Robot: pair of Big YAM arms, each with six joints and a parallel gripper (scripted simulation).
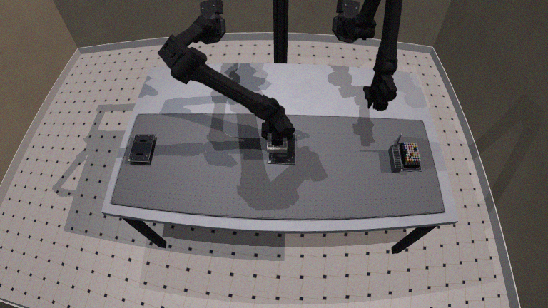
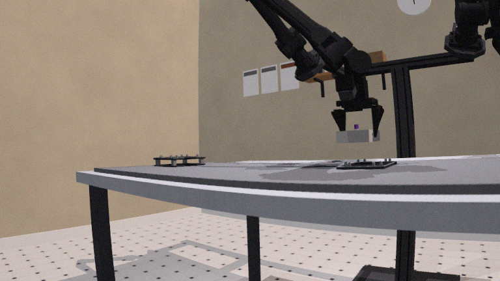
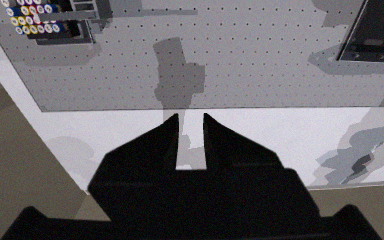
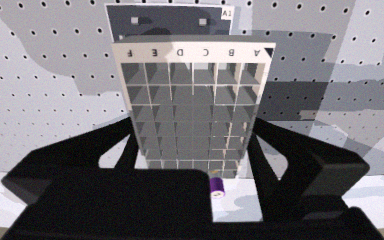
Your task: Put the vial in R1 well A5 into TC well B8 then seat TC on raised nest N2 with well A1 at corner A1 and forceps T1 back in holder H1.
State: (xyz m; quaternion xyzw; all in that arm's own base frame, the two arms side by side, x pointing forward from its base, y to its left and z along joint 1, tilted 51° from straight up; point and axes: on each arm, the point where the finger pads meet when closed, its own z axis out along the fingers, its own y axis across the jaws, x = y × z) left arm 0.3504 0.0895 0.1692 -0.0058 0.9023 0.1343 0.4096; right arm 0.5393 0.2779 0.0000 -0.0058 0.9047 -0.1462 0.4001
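Observation:
My right gripper [image 1: 278, 142] [image 2: 358, 131] [image 4: 193, 120] is shut on the pale tube carrier TC [image 1: 279, 147] [image 2: 355, 136] [image 4: 192, 110], gripping its two long sides. It holds TC level, a little above a flat dark nest [image 1: 283, 159] [image 2: 366, 164] [image 4: 170, 22] at the table's middle. One purple-capped vial [image 2: 356, 126] [image 4: 216, 186] stands in TC at the end far from A1, in row B. The raised nest N2 [image 1: 141, 149] [image 2: 179, 160] stands bare at the table's end. My left gripper [image 1: 373, 105] [image 3: 191, 119] hangs high over the table's back edge, narrowly open, with nothing between its fingers.
The vial rack R1 [image 1: 404, 152] [image 3: 32, 22] with several coloured caps sits at the other end of the mat. The holder H1 [image 1: 394, 157] [image 3: 90, 10] stands beside it, with the thin forceps T1 [image 1: 399, 140] sticking up from it.

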